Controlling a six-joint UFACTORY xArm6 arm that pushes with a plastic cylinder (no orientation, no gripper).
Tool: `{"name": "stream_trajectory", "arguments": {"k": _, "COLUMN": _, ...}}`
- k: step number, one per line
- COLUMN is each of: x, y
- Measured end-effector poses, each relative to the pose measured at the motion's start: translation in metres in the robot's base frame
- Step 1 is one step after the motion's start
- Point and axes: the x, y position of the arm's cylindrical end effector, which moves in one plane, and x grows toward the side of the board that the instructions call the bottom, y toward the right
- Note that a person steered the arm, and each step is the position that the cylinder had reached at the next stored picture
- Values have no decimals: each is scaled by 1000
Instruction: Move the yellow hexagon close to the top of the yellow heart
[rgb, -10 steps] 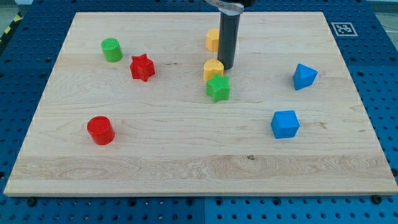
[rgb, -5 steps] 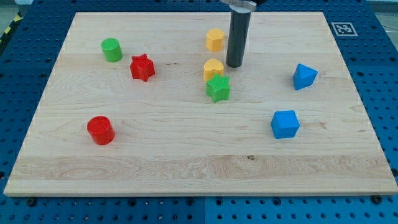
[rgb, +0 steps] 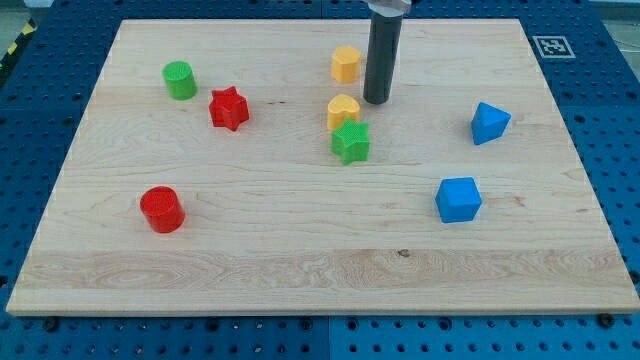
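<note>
- My tip is standing just right of the heart, touching nothing; no pincer is showing.
- The hexagon, sitting above the heart, is looking light and rigid; push its far face.

The dark rod is standing upright, coming down from the top edge of the worktop, and my tip is resting on the surface near that edge.

wooden board | eight blocks (yellow hexagon, yellow heart)
</note>
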Motion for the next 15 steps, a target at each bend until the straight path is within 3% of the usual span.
{"name": "stream_trajectory", "arguments": {"k": 2, "x": -27, "y": 0}}
{"name": "stream_trajectory", "arguments": {"k": 11, "x": -39, "y": 2}}
{"name": "stream_trajectory", "arguments": {"k": 13, "x": -80, "y": -22}}
{"name": "stream_trajectory", "arguments": {"k": 15, "x": -89, "y": -57}}
